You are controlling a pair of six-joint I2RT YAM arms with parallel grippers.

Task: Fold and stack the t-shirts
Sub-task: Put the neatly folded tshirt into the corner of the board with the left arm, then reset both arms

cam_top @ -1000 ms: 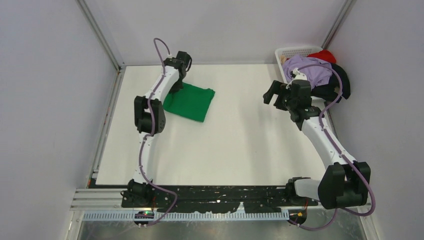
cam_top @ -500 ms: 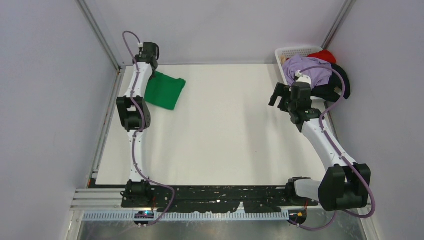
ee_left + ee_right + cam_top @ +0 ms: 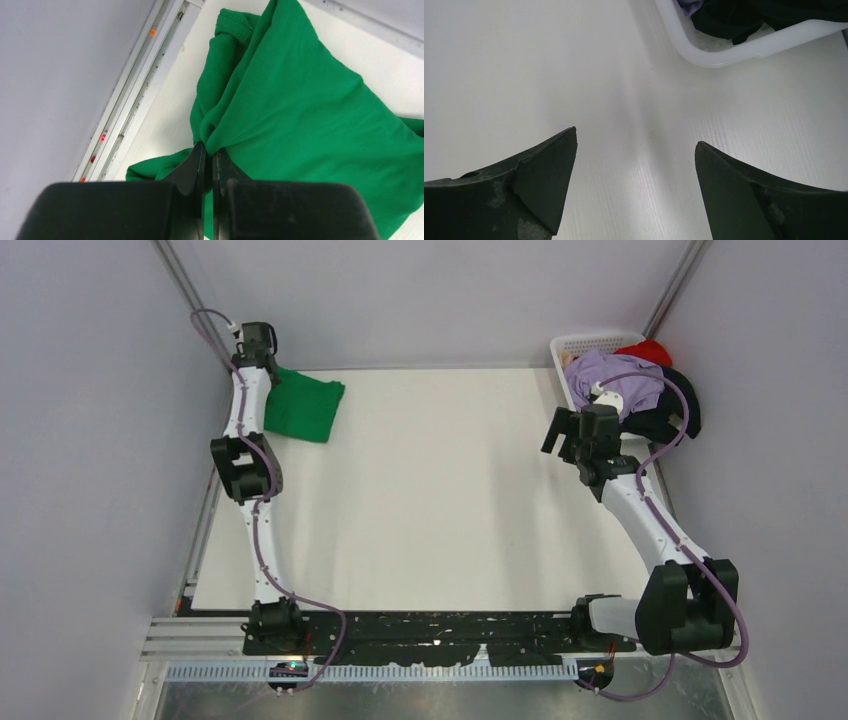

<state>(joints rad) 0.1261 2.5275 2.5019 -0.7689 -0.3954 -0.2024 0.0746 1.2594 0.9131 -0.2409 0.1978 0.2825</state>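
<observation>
Green shirt: apparently folded, on the table far across from the basket, pinched by left pincer; lilac, black, red shirts: heaped unfolded in basket, right pincer spread empty just beside it.

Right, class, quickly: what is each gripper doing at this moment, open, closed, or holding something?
Left gripper: closed, pinching the green shirt.
Right gripper: open, holding nothing, over the table near the basket.
</observation>
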